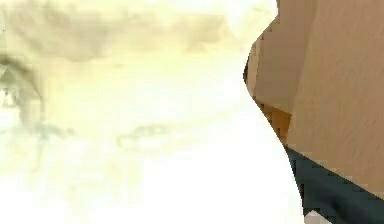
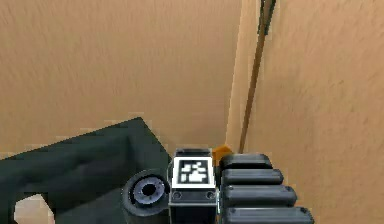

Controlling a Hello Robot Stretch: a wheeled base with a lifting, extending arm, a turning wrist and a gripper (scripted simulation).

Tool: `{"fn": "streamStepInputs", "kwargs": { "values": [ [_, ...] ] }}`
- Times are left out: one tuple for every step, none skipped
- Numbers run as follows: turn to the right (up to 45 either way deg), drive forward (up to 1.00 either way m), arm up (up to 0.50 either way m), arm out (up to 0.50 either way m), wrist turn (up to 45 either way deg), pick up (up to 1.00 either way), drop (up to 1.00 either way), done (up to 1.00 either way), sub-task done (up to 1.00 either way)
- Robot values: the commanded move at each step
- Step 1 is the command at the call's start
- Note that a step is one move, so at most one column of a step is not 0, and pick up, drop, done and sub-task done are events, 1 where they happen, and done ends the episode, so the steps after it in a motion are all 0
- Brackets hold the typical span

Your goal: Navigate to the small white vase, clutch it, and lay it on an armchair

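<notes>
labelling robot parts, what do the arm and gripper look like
The arm is a near-black bar of stacked rounded segments. At its end sits a white square with black marks, dark-framed. Left of it the wrist joint is a dark round body with a ring-shaped centre.

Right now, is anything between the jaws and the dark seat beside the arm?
Nothing visible stands between them; the jaws are close by the dark seat. Whether they hold anything, I cannot tell.

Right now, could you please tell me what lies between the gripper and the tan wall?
In the arm side view, a dark cushioned seat lies between gripper and wall.
</notes>
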Motion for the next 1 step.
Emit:
{"fn": "streamStepInputs", "kwargs": {
  "values": [
    [0.0,0.00,0.00,0.18,0.0,0.00,0.00,0.00,0.00]
  ]
}}
